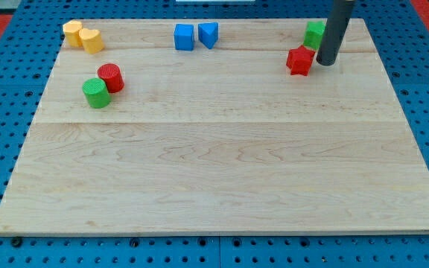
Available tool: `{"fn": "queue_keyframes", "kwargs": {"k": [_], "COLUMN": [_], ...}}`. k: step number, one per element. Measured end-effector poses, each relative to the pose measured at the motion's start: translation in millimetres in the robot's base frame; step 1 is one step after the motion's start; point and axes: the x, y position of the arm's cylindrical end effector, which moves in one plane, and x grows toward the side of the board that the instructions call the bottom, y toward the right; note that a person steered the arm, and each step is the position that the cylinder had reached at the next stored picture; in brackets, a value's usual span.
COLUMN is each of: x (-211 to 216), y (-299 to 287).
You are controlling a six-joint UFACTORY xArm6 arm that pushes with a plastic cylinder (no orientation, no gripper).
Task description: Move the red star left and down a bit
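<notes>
The red star (299, 60) lies near the view's top right of the wooden board (222, 171). My tip (325, 63) is down on the board just to the right of the red star, close to or touching its right side. A green block (314, 34) sits just above the star, partly hidden behind my rod.
A blue cube (184, 36) and a blue wedge-like block (208, 34) sit at the top middle. Two yellow blocks (82, 36) sit at the top left. A red cylinder (111, 77) and a green cylinder (95, 93) touch at the left.
</notes>
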Motion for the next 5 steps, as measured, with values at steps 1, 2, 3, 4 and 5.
{"fn": "queue_keyframes", "kwargs": {"k": [1,2,3,4,5], "x": [-5.7,-5.7,-5.7,-5.7,-5.7], "y": [0.5,1.6,1.6,1.6,0.8]}}
